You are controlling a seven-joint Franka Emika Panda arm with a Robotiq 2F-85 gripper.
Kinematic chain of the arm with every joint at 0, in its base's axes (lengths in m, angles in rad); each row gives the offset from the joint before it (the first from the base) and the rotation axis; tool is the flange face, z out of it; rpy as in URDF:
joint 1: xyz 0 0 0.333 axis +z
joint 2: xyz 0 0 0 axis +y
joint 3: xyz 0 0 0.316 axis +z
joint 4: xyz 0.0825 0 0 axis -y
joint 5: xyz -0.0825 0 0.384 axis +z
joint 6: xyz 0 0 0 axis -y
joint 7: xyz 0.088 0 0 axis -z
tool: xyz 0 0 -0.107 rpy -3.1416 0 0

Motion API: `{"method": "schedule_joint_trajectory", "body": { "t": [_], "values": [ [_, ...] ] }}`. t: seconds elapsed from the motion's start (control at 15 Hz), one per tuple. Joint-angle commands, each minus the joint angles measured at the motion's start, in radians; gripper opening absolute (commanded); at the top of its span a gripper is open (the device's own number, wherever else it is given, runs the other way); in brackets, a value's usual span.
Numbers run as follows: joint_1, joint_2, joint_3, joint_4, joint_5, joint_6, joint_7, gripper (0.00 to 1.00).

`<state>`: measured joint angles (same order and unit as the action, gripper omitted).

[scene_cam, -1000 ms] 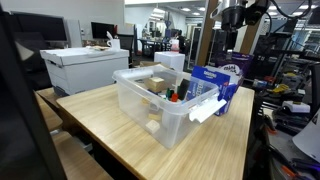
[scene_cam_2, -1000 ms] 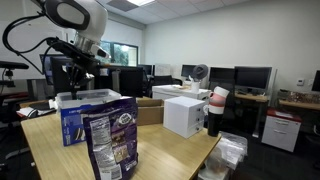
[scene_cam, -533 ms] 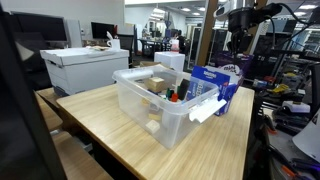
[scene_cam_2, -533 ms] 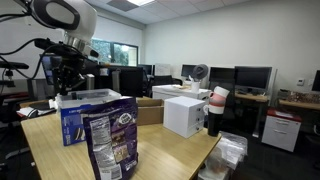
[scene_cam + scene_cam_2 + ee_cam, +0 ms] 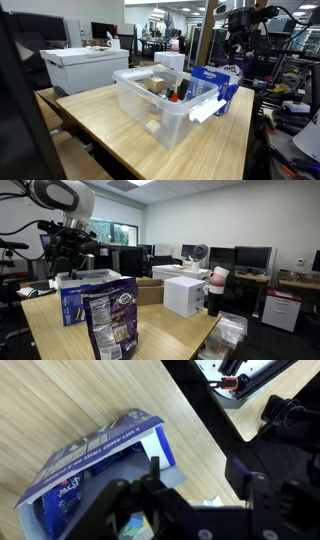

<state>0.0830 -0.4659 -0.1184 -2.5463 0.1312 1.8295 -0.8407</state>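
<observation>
My gripper (image 5: 200,482) hangs in the air above the far end of the wooden table (image 5: 120,130), with its jaws apart and nothing between them. In the wrist view bare wood shows between the fingers. Just below and to one side stands an open blue snack box (image 5: 90,460), upright against a clear plastic bin (image 5: 165,105). In both exterior views the gripper (image 5: 238,45) (image 5: 62,265) is a short way above the blue box (image 5: 222,85) (image 5: 75,302) and touches nothing.
A dark snack bag (image 5: 112,325) stands at the table's near edge. The bin holds several small items. A white box (image 5: 85,65) sits behind it, and another white box (image 5: 185,295), a cardboard box (image 5: 150,290) and a stack of cups (image 5: 217,290) are nearby.
The jaws have gone from shut to open. The arm has shifted slightly sideways above the blue box. Nothing on the table has moved.
</observation>
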Motion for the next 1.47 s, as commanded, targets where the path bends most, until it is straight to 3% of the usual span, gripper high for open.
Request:
{"method": "schedule_joint_trajectory", "body": {
  "t": [0.0, 0.07, 0.73, 1.4],
  "values": [
    [0.005, -0.026, 0.006, -0.036, -0.057, 0.017, -0.095, 0.95],
    [-0.002, -0.038, 0.018, -0.053, -0.074, 0.044, -0.074, 1.0],
    [0.03, -0.025, 0.05, -0.173, -0.062, 0.225, -0.002, 1.0],
    [0.053, 0.074, 0.057, -0.205, -0.023, 0.285, 0.036, 1.0]
  ]
}}
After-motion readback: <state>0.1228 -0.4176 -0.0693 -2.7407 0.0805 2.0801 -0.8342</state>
